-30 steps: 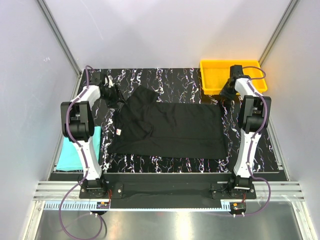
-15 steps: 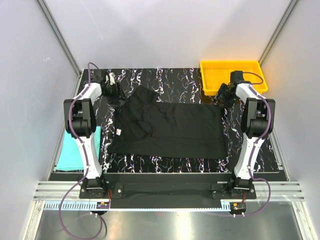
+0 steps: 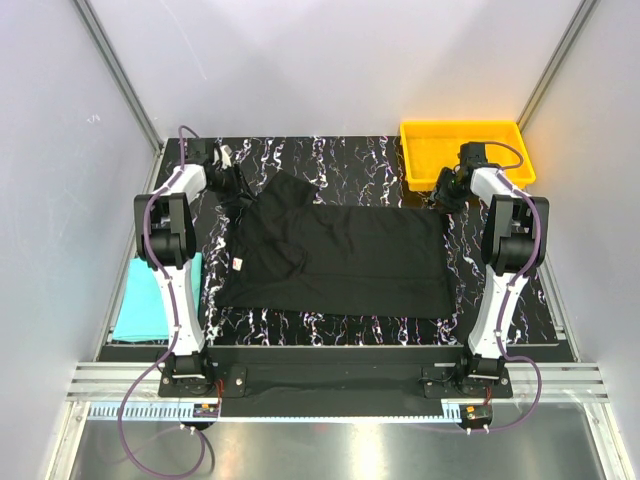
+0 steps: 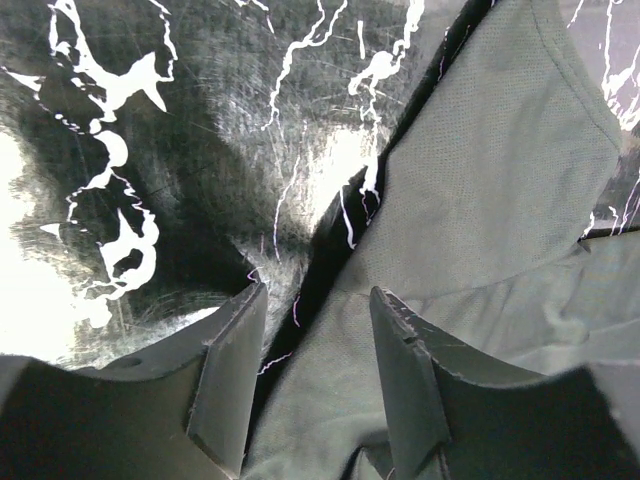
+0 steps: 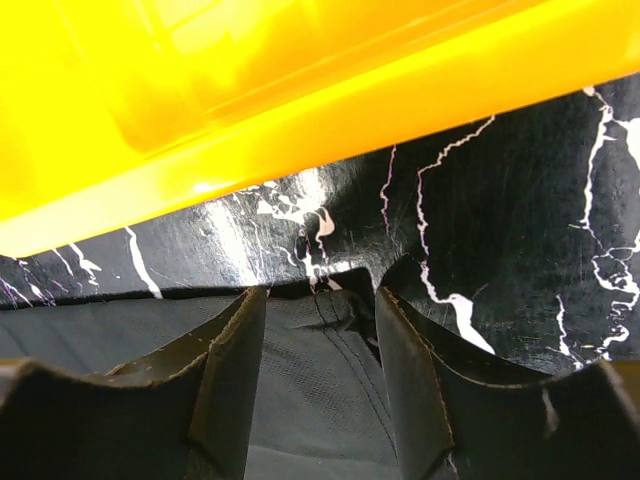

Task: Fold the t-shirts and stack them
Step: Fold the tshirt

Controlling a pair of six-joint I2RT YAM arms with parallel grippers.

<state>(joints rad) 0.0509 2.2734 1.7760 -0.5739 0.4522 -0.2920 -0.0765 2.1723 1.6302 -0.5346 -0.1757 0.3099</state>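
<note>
**Both arms poised on the far corners of the black shirt**

The black t-shirt (image 3: 335,255) lay spread across the middle of the desk (image 3: 340,155), collar end toward 9 o'clock with its small white label (image 3: 240,263) showing, and hem toward 3 o'clock. The teal t-shirt (image 3: 150,300) sat at about 8 o'clock, at the desk's left edge beside the left arm, untouched.

At the black shirt's 10 o'clock corner, the left jaws stood parted and empty. In the left wrist view, one finger (image 4: 235,360) was over bare desk and the other over cloth, straddling the garment's edge. At the 2 o'clock corner, the right jaws were likewise parted and gripped nothing, with the hem corner lying between them just short of the yellow tray (image 3: 460,124).

The step in hand looked like taking hold for the first fold of the black shirt. The next move probably called for both jaws to press down and pinch a single layer of cloth, then carry the far edge toward 6 o'clock evenly so the fold lay flat.
</note>
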